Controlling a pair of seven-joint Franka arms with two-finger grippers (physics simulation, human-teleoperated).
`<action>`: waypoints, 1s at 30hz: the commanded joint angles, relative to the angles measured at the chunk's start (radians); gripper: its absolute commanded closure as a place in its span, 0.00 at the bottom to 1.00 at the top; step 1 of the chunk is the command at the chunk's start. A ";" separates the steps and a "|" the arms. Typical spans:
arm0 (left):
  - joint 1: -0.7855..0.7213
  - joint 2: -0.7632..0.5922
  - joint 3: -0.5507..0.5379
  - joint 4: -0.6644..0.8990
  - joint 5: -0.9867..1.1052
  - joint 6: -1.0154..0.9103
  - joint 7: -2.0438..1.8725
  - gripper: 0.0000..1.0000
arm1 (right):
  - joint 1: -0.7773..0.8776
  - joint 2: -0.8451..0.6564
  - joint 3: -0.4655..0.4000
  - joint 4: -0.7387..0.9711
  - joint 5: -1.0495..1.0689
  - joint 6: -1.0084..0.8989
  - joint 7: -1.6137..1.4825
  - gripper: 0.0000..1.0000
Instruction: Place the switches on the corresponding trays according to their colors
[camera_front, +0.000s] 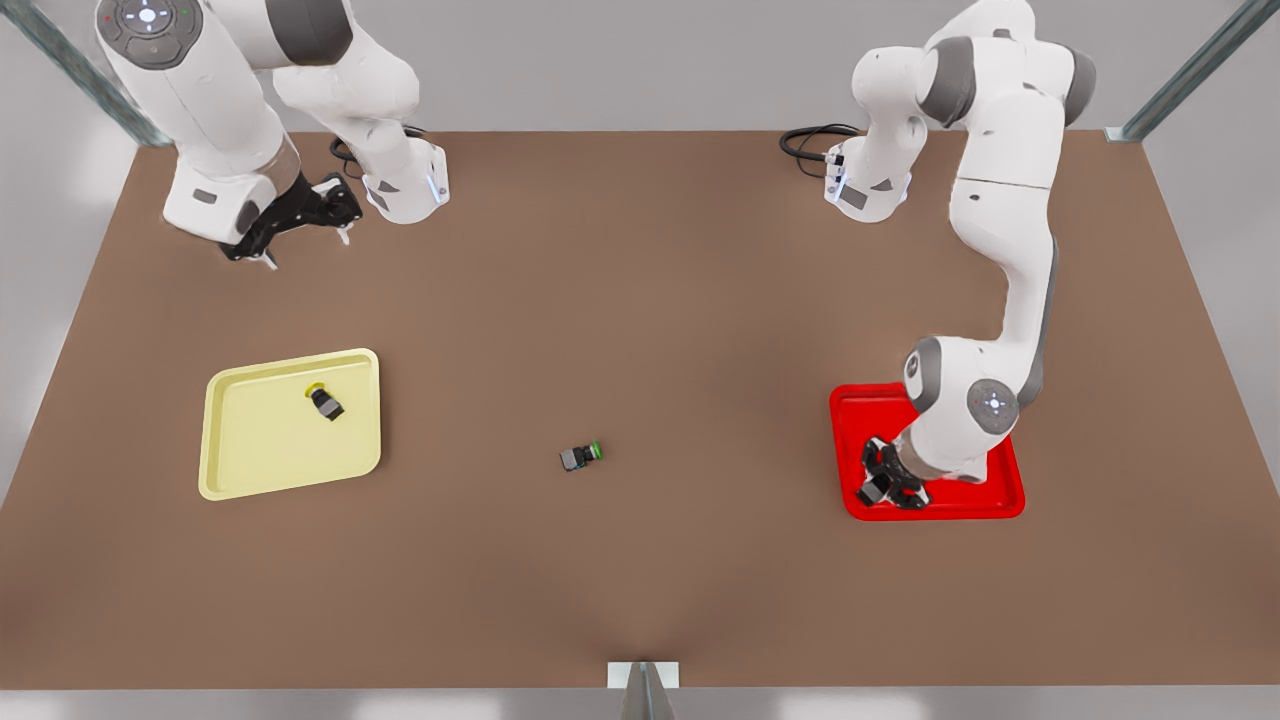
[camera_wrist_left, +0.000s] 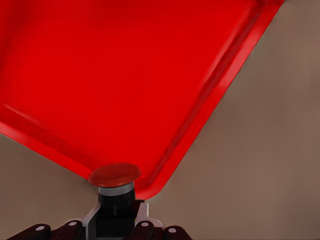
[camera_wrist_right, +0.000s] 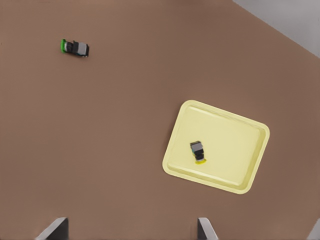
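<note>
Red-capped switch (camera_wrist_left: 114, 176) clenched in left jaws over red tray (camera_front: 1000, 500) corner, right jaws spread.

Brown worktop (camera_front: 640, 300), matte, plain surface. Pale yellow tray (camera_front: 250, 440) lies flat on it toward the front view's left, rim up; the yellow-capped switch (camera_front: 324, 401) lies on its side inside, near the tray's far right corner. Red tray (camera_front: 990, 495) lies flat toward the front view's right, about level with the yellow one, well apart from it. Green-capped switch (camera_front: 580, 456) lies on its side on bare worktop between the two trays.
</note>
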 joint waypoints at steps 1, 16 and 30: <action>0.001 0.008 0.020 0.000 0.211 0.015 0.041 0.51 | -0.244 -0.037 -0.017 -0.055 0.011 0.040 0.065 0.00; -0.121 -0.175 0.166 -0.240 0.028 -0.126 0.473 0.00 | -0.417 -0.175 0.122 -0.245 -0.003 0.138 -0.063 0.00; -0.023 -0.428 -0.118 0.294 0.201 -1.109 2.082 0.00 | -0.420 -0.171 0.121 -0.243 0.011 0.149 -0.066 0.00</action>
